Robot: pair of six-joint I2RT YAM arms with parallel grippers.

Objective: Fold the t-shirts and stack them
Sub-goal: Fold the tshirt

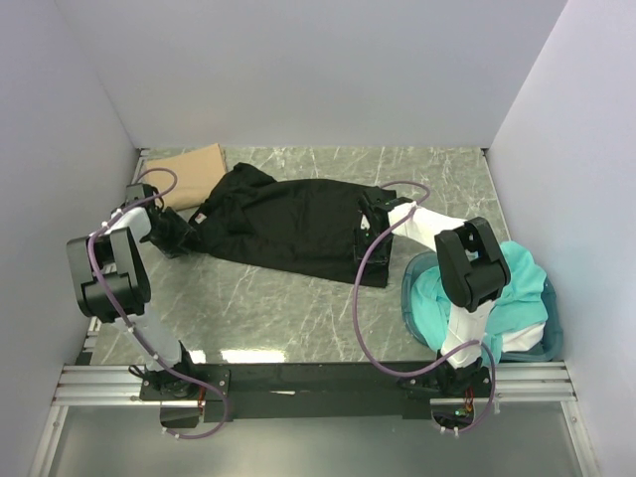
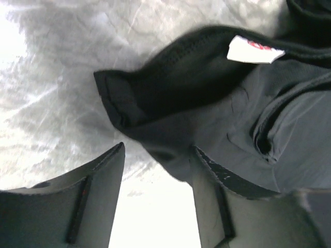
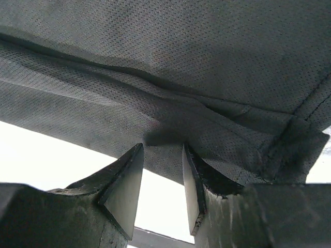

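Note:
A black t-shirt lies spread across the middle of the table. My left gripper is at its left end. In the left wrist view the gripper stands open. The collar with a white label lies just ahead, and the cloth overlaps the right fingertip. My right gripper is at the shirt's right end. It is open, with the hem of the black cloth at its fingertips. A folded tan-brown t-shirt lies at the back left. Teal t-shirts are heaped at the right.
The teal heap sits in a round translucent blue tub near the right arm's base. White walls close in the table on the left, back and right. A metal rail runs along the near edge.

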